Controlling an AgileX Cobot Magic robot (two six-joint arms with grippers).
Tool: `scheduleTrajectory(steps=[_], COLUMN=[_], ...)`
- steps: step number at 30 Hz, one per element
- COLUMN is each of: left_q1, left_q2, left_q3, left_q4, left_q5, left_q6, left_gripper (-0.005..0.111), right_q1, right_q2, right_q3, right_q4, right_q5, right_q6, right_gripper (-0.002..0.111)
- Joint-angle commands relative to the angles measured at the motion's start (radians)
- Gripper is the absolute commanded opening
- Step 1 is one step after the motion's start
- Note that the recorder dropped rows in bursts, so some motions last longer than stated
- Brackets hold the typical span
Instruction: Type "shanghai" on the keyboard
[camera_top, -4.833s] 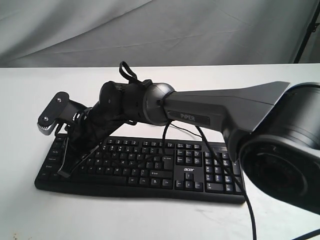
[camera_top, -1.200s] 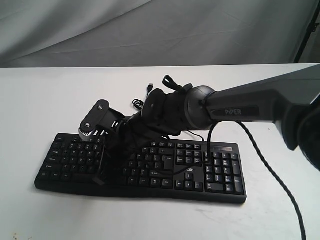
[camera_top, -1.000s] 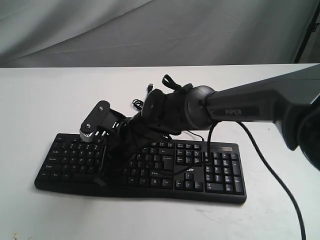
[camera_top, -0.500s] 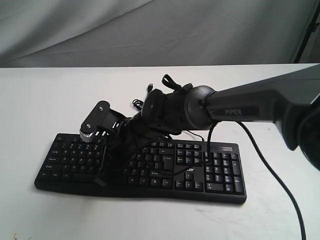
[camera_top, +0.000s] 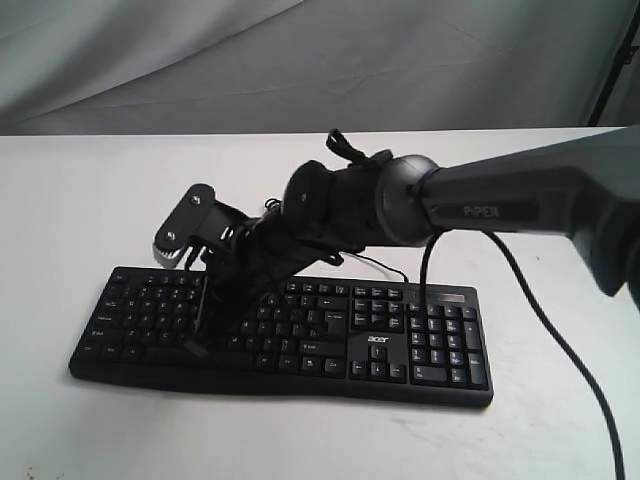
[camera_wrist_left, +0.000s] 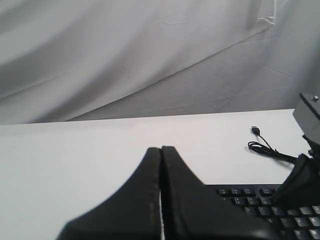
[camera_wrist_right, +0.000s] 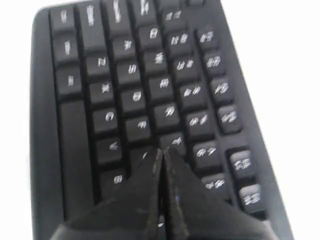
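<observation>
The keyboard (camera_top: 440, 345) lies flat on the white surface (camera_top: 80, 200), with bare room past both ends and behind its back edge. The right fingers (camera_wrist_right: 142, 200), pressed together, point down at the letter keys in its left half; blur hides whether they touch. The left fingers (camera_wrist_left: 137, 200), also closed, point nearly level, high above the surface, well apart from the cable (camera_wrist_left: 265, 149).

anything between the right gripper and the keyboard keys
Nothing visible does. The shut right gripper points at the letter keys of the wide black plastic keyboard, and in the right wrist view only bare keys lie beyond its tips.
</observation>
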Motion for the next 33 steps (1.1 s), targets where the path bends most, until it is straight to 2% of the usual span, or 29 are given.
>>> scheduleTrajectory(steps=[1,6,10,15,33], left_q1=[-0.006,-0.006,-0.006,-0.006,-0.006], left_q2=[-0.002,-0.002,-0.002,-0.002,-0.002], left_q3=[0.002,0.002,0.002,0.002,0.002], left_q4=[0.0,0.0,0.0,0.0,0.0], left_q5=[-0.006,-0.006,-0.006,-0.006,-0.006], left_q6=[-0.003,-0.003,-0.003,-0.003,-0.003], left_gripper=[0.0,0.0,0.0,0.0,0.0], right_q1=[0.04,0.114,0.116,0.116,0.116], right_q2=[0.008,0.204,0.285,0.293,0.302], right_q3=[-0.117,-0.453,-0.599,-0.612,-0.612], right_q4=[-0.135,-0.28,-0.31,-0.392,-0.368], right_q5=[0.023,0.152,0.268,0.303,0.279], right_q6=[0.128,0.303,0.343,0.411,0.38], right_gripper=[0.0,0.0,0.0,0.0,0.0])
